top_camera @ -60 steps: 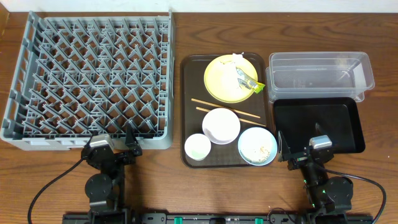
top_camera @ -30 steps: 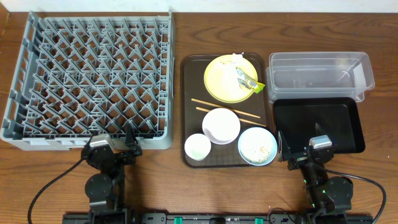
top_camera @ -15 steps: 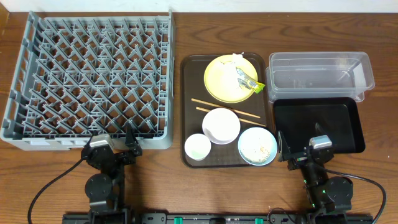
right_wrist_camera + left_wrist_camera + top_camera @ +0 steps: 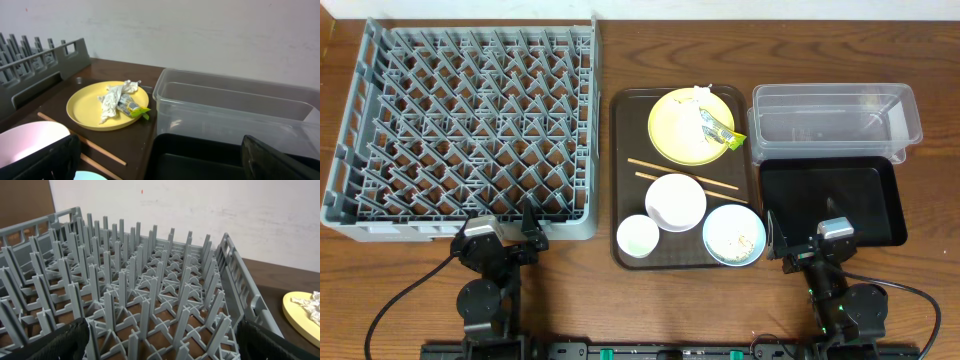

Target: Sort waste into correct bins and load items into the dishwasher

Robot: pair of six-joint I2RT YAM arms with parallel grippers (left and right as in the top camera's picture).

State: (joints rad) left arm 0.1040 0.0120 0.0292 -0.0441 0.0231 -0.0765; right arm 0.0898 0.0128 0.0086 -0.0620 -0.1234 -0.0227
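Observation:
The yellow plate (image 4: 692, 125) holds a crumpled white napkin (image 4: 114, 96) and a green-yellow wrapper (image 4: 717, 130). Chopsticks (image 4: 685, 177), a white bowl (image 4: 675, 202), a small white cup (image 4: 638, 236) and a light blue bowl (image 4: 734, 235) with rice scraps lie on the brown tray (image 4: 622, 140). The grey dish rack (image 4: 460, 125) fills the left. The clear tub (image 4: 832, 118) and black tray (image 4: 832, 200) are at the right. My left gripper (image 4: 525, 228) is open at the rack's near edge. My right gripper (image 4: 782, 245) is open by the black tray's near left corner.
The wooden table (image 4: 610, 60) runs around everything. Both arm bases sit at the table's front edge. A pale wall stands behind the rack (image 4: 150, 295) and the tub (image 4: 235, 107) in the wrist views.

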